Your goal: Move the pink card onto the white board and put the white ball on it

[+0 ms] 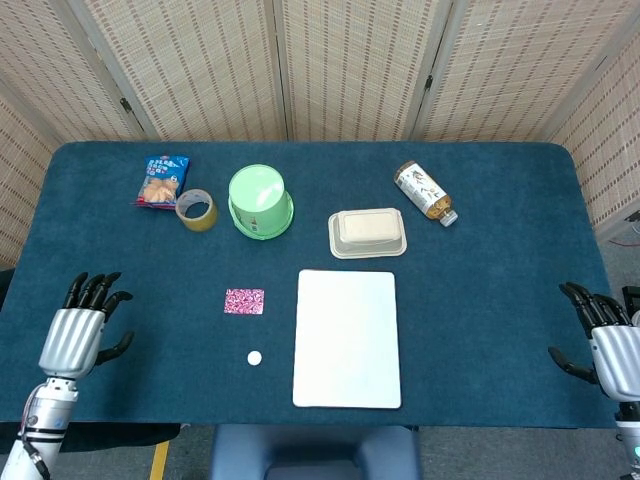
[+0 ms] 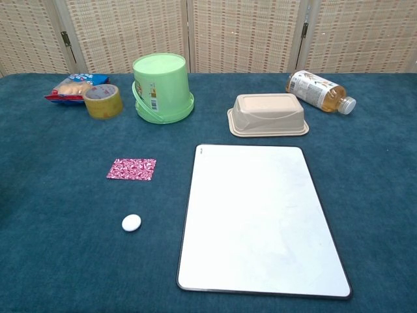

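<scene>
The pink patterned card (image 1: 244, 301) (image 2: 131, 169) lies flat on the blue table, left of the white board (image 1: 347, 338) (image 2: 258, 218). The small white ball (image 1: 254, 357) (image 2: 131, 222) rests below the card, near the board's left edge. My left hand (image 1: 80, 331) hovers over the table's front left corner, fingers apart and holding nothing, well left of the card. At the front right edge my right hand (image 1: 603, 345) is also empty with fingers spread. Neither hand shows in the chest view.
Along the back stand a snack bag (image 1: 161, 181), a tape roll (image 1: 196, 209), an upturned green bucket (image 1: 260, 201), a beige lidded box (image 1: 368, 232) and a lying bottle (image 1: 424, 192). Woven screens close off the rear.
</scene>
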Robot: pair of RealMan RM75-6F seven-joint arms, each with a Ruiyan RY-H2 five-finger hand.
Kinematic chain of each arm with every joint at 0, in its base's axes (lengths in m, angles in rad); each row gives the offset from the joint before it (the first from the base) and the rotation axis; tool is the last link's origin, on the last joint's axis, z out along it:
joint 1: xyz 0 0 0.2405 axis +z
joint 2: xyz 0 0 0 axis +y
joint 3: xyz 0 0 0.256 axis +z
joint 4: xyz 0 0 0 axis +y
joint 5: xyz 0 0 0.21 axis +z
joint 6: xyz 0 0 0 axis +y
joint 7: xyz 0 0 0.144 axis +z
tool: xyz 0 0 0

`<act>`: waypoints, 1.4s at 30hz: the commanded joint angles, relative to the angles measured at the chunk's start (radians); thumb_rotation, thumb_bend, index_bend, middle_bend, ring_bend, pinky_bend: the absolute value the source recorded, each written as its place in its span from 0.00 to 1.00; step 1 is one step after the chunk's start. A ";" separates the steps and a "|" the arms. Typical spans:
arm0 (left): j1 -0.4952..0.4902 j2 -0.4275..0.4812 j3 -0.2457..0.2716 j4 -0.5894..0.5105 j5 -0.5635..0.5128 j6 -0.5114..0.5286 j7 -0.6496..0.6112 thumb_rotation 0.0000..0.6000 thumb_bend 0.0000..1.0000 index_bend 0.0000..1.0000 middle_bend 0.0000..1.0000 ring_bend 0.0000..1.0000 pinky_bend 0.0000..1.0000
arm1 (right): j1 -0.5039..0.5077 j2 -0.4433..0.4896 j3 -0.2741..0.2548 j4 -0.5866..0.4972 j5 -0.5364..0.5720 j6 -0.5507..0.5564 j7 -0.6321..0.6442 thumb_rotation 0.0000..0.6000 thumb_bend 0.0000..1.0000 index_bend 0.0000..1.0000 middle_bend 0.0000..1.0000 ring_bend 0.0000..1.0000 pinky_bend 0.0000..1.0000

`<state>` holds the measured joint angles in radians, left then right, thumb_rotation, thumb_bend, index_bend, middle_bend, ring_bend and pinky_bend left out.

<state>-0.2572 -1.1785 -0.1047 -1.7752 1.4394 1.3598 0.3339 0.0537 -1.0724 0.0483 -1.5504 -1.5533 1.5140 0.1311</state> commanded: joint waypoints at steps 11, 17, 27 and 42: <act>-0.235 -0.077 -0.089 0.020 -0.144 -0.308 0.014 1.00 0.36 0.30 0.15 0.10 0.00 | -0.009 0.002 -0.004 -0.001 0.000 0.011 0.001 1.00 0.25 0.10 0.15 0.20 0.16; -0.352 -0.145 -0.109 0.054 -0.254 -0.427 0.110 1.00 0.35 0.30 0.13 0.06 0.00 | -0.011 0.001 -0.005 0.002 0.002 0.010 0.007 1.00 0.25 0.10 0.15 0.20 0.16; -0.504 -0.277 -0.091 0.172 -0.525 -0.521 0.285 1.00 0.35 0.26 0.11 0.04 0.00 | -0.024 0.000 -0.007 0.017 0.016 0.017 0.023 1.00 0.25 0.10 0.15 0.20 0.16; -0.578 -0.386 -0.040 0.287 -0.668 -0.481 0.334 1.00 0.35 0.26 0.10 0.03 0.00 | -0.030 -0.008 -0.007 0.037 0.021 0.014 0.042 1.00 0.24 0.10 0.15 0.20 0.16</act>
<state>-0.8324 -1.5591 -0.1482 -1.4947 0.7762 0.8767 0.6694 0.0238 -1.0801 0.0408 -1.5137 -1.5327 1.5283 0.1729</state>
